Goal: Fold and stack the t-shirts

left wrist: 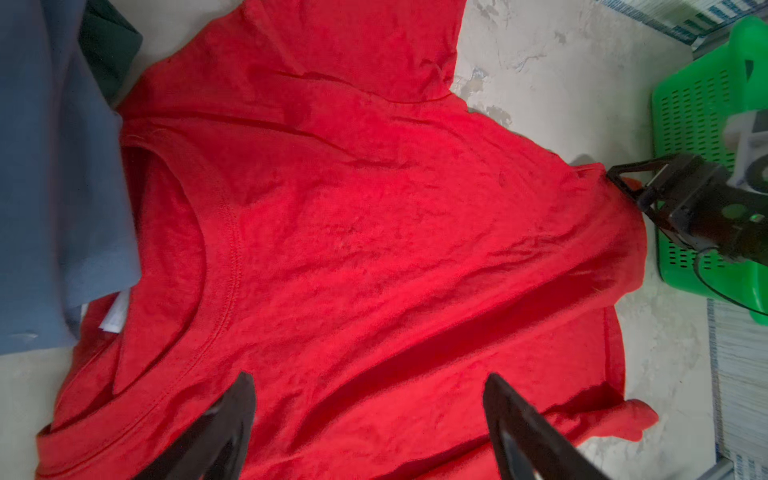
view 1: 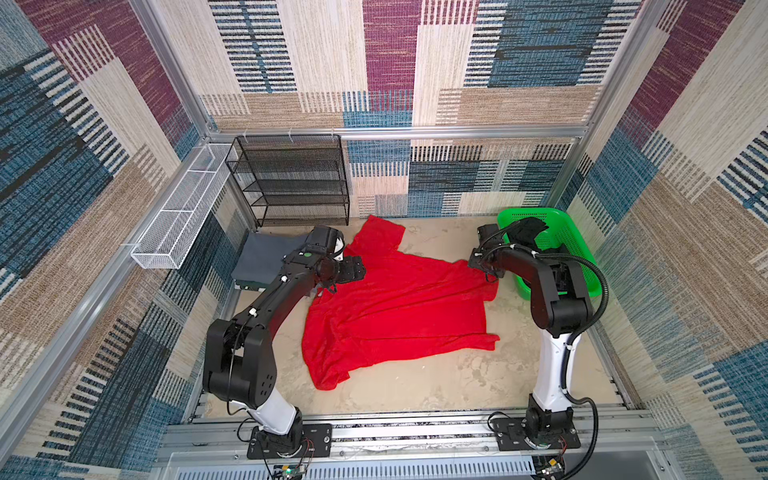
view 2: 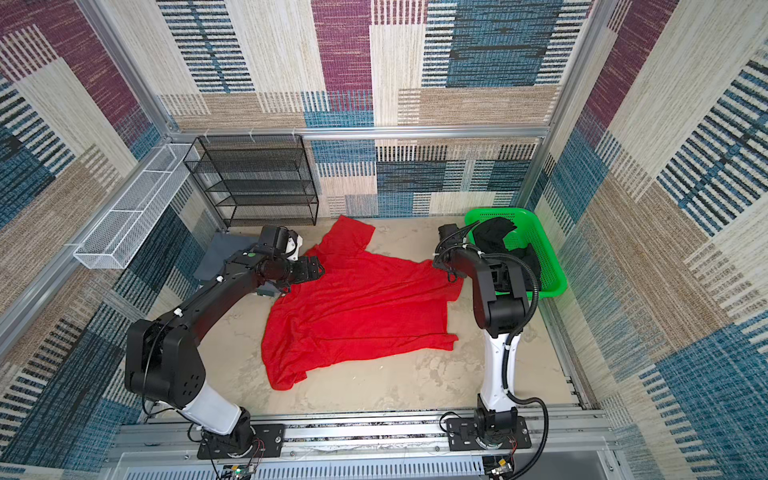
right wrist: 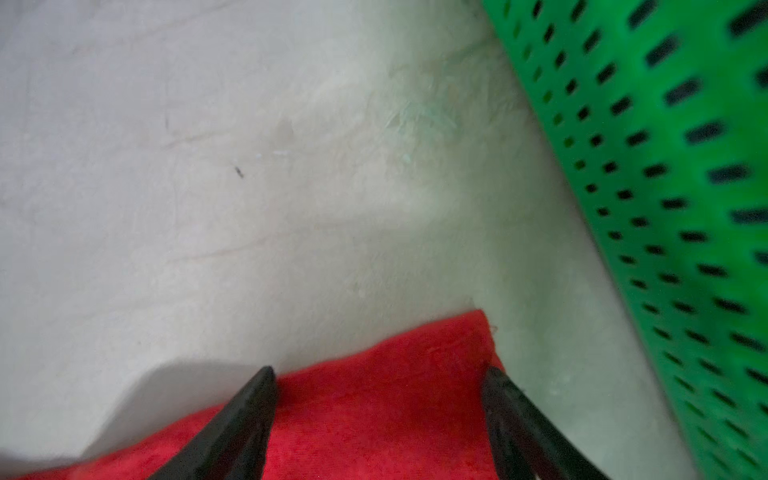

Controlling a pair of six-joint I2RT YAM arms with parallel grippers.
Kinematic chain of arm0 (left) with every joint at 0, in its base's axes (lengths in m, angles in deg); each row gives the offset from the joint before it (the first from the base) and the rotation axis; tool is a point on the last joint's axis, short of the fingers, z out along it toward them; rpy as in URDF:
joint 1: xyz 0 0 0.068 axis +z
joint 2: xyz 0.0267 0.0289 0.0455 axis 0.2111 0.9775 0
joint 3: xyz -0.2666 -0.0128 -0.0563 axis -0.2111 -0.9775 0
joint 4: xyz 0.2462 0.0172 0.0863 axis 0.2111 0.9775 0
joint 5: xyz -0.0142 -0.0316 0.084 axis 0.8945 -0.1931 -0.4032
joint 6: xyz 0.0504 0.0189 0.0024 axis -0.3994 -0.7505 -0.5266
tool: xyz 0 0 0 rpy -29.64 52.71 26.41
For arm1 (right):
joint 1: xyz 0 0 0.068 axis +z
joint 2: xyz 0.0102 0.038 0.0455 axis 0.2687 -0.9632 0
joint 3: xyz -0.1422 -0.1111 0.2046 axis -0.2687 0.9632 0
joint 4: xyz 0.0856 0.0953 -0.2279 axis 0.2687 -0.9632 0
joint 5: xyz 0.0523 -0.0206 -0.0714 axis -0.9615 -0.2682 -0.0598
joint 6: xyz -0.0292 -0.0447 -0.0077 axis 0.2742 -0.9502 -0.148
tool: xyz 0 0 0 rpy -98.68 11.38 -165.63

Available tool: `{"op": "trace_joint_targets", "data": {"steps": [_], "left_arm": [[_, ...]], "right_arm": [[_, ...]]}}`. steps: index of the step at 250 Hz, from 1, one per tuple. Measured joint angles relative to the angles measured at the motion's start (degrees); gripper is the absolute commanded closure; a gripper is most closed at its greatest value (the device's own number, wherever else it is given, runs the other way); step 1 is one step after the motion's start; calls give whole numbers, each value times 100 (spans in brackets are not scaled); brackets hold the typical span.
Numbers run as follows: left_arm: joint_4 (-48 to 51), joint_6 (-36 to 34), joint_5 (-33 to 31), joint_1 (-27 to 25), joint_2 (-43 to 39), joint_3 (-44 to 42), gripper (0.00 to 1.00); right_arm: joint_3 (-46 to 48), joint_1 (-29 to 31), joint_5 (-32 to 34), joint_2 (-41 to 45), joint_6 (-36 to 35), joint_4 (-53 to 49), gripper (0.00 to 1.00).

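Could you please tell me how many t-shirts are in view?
4: the red t-shirt spread mid-table, the grey t-shirt folded at far left, the dark green one showing under it, the black t-shirt in the green basket. Others may hide under the grey one.

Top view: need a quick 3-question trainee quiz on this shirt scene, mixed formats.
1. True or false: the red shirt is already folded.
2. Where is the black shirt? A) on the rack B) in the basket C) under the red shirt
3. Fill in: the left end effector and the right end effector both stand ___.
Key: 1 false; 2 B; 3 open.
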Motion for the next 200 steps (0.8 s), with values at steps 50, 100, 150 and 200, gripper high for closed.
{"op": "trace_joint_targets", "data": {"steps": [50,100,150,200], "left_arm": [[-17,0,149,26,35,0,14],[-37,2,306,72,160,0,14],[-74,7,437,142,205,13,14],[-162,48,597,166,426,426,14]], "right_arm": [[-116,-2,42,-46,-7,-122,22],[-588,-2,76,-426,-146,-76,45],[-1147,0,74,-767,-278,-146,69],[-1567,0,83,-964,-448,-428,77]]}}
